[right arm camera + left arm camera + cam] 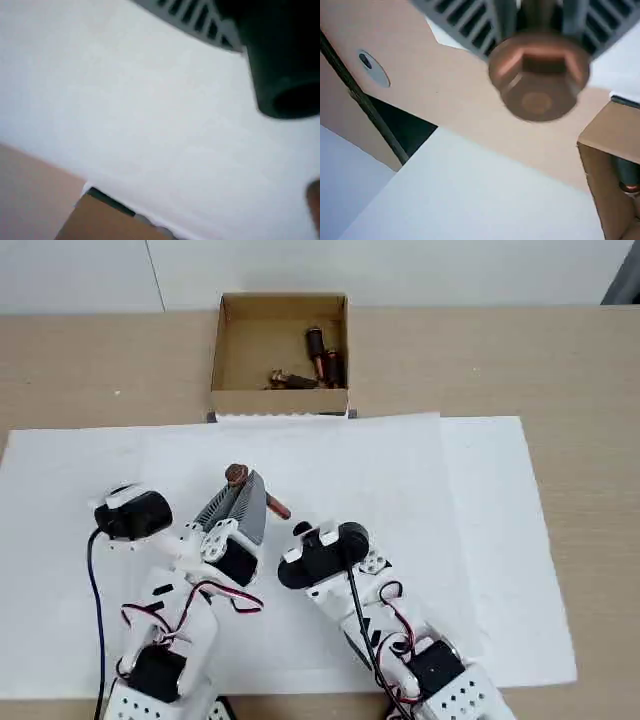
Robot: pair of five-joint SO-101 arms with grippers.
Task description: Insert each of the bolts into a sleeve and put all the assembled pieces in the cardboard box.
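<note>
High view: the left gripper [240, 502] has its fingers closed on a bolt [237, 475], short of the box [225, 345]; line its shank up with the bore before pushing

Left wrist view: its copper hex head is flanged

Right wrist view: the right gripper [260, 45] seems to hold a black sleeve [280, 75], open-ended

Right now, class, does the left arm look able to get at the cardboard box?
Probably yes. The left fingers, shut on the bolt, hover over bare white paper, and nothing stands between them and the cardboard box's open top. The right fingers, holding a sleeve, sit aside.
</note>
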